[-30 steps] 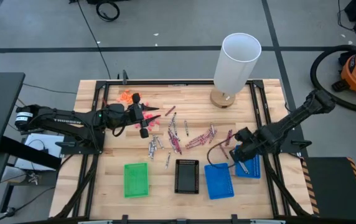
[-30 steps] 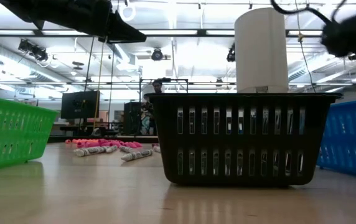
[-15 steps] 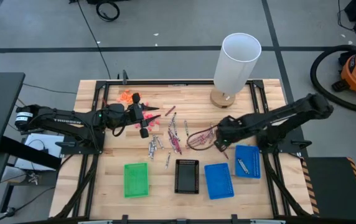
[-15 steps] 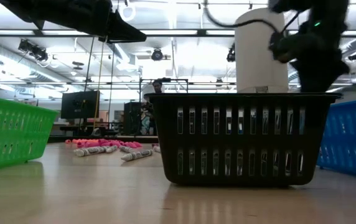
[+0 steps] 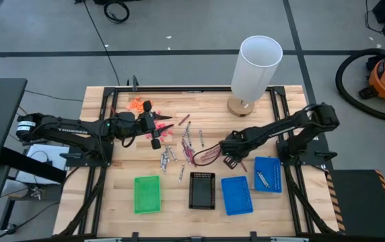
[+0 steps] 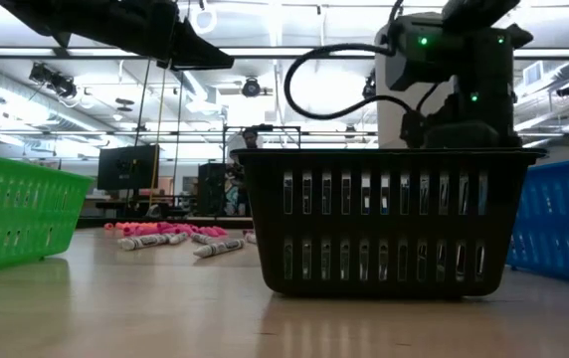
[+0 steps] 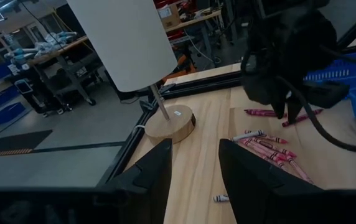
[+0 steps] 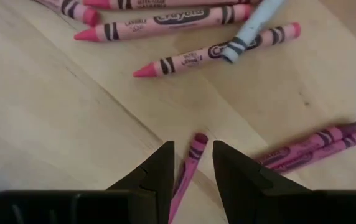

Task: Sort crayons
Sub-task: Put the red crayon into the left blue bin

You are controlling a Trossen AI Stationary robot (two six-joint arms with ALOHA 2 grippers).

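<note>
The right gripper (image 5: 227, 160) sits just right of centre in the overhead frame, low over the scattered crayons (image 5: 191, 149) on the tabletop (image 5: 112, 195), and through its own camera a pinkish-red crayon (image 8: 187, 167) lies right in the narrow gap between the two dark fingers (image 8: 159, 174), which stand parted around it without pinching it. I'd say the step in hand is picking that one stick: the way to do it well is to come straight down so the crayon stays centred in the gap, close across its thin width and not along its length, and lift clean so the maroon pair (image 8: 318, 149) off to the lower right of that frame isn't dragged along. The left gripper (image 5: 156, 131) waits at the upper left of the overhead frame, fingers parted and holding nothing, near a pile of pink crayons (image 5: 168, 131). Along the bottom of the overhead frame sit a green tray (image 5: 147, 193), a black tray (image 5: 202, 190) and two blue trays (image 5: 237, 195), the right-hand blue tray (image 5: 267, 176) with a silvery crayon (image 5: 262, 179) in it. From table height the black tray blocks the right gripper's fingertips completely, so I can't tell how close they are to the wood. The held-to-be crayon's lower end is cut off by the wrist frame's edge.
</note>
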